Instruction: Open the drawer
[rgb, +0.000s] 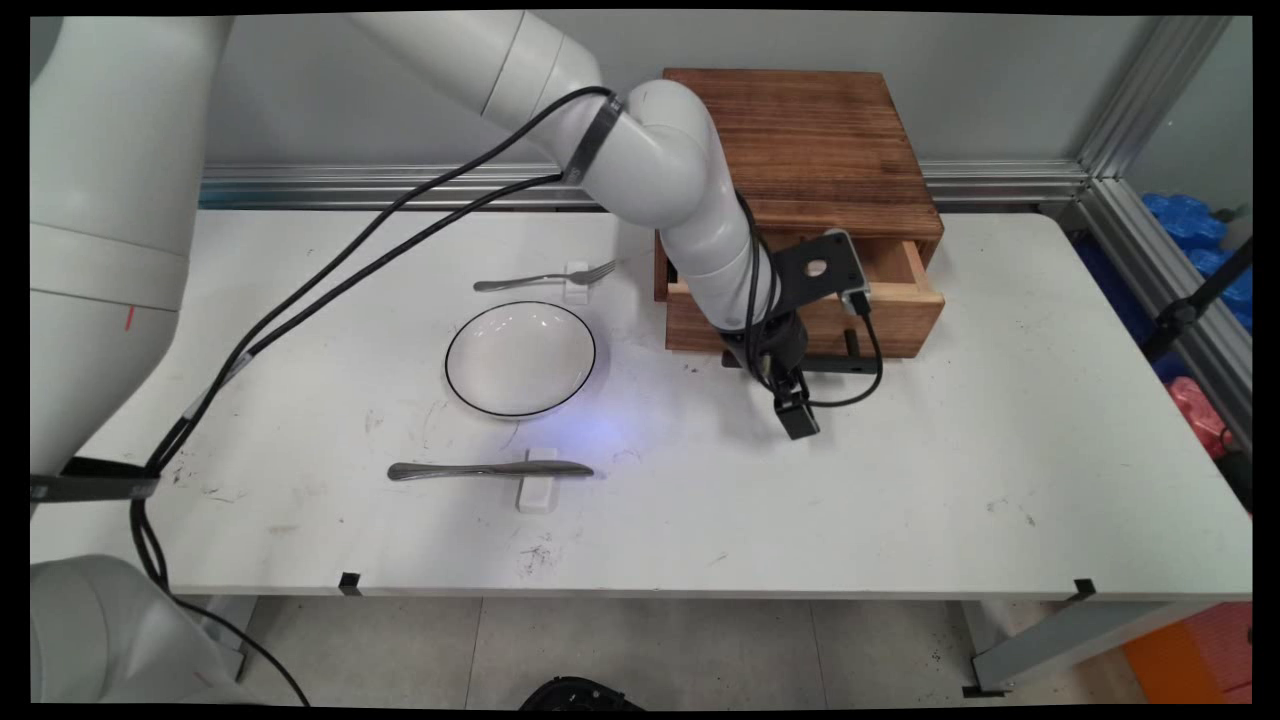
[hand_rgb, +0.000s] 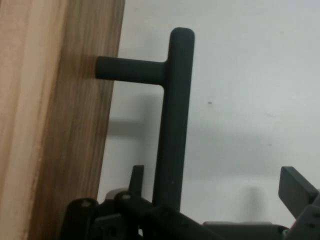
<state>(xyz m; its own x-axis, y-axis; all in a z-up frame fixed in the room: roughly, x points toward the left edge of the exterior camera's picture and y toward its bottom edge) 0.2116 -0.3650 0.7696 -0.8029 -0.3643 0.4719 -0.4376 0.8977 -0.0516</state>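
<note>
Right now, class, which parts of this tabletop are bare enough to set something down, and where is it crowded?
Bare: the table's right half, right of the gripper and in front of the wooden drawer box; also the strip nearer than the knife. Crowded: left of centre, where fork, bowl and knife line up, and at the drawer handle, where the open fingers sit.

The tool (rgb: 797, 412) hangs just before the wooden box's (rgb: 805, 150) part-open drawer (rgb: 890, 300).
</note>
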